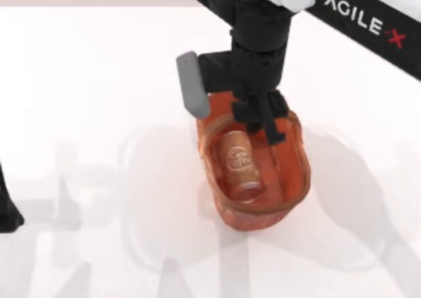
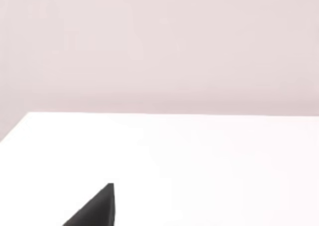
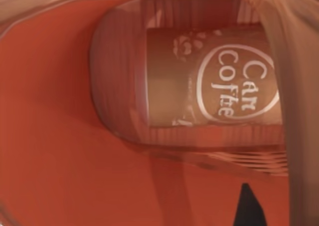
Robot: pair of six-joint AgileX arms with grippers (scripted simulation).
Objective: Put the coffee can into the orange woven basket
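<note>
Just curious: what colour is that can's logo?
White ring and lettering on the tan-brown coffee can; clearest in the right wrist view.

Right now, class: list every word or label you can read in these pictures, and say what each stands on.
"AGILE-X": on the right arm, white letters, red X.
"Can Coffee": in the white ring on the can, lying in the basket.
No other text is visible.

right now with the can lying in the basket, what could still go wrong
The right gripper hangs low over the orange woven basket, close to a handle; lifting away could snag it and drag the basket. The coffee can lies on its side, so a jolt might roll it. The left arm sits parked at the left edge.
</note>
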